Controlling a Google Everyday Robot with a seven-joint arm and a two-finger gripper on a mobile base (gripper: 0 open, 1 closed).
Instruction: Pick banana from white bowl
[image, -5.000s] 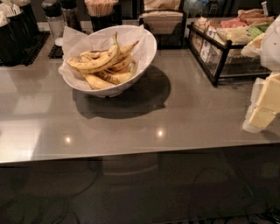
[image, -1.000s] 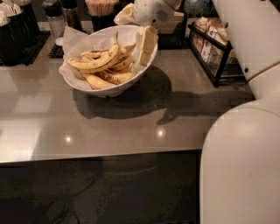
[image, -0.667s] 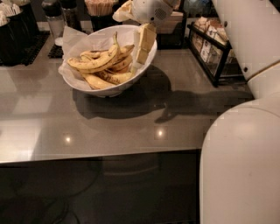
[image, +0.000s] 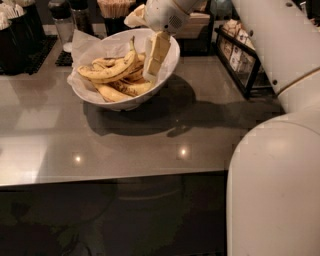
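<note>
1. Grey, glossy countertop (image: 150, 145) fills the middle of the view. Dark containers stand along its back edge, and a black wire rack (image: 239, 57) stands at the back right.
2. A large, deep, glossy white bowl (image: 125, 103) sits toward the back left of the counter, lined with crinkled white paper (image: 82, 42). It holds a pile of speckled yellow bananas (image: 112, 75). The top banana (image: 107, 69) curves across the heap with its stem pointing up.
3. The robot's smooth white arm (image: 280, 45) reaches in from the right. Its cream-coloured gripper (image: 153, 67) hangs tip-down inside the right half of the bowl, just beside the right ends of the bananas.
4. The gripper is fully open, but I cannot tell whether it touches any fruit. It seems to have hold of nothing, since every banana lies in the pile.
5. The step in hand looks like the approach for the grasp, with the pick itself not yet done.
6. The next move probably calls for lining up across one banana, most likely the top one. After closing, the lift should be straight up, clear of the paper and the slanted rim.
</note>
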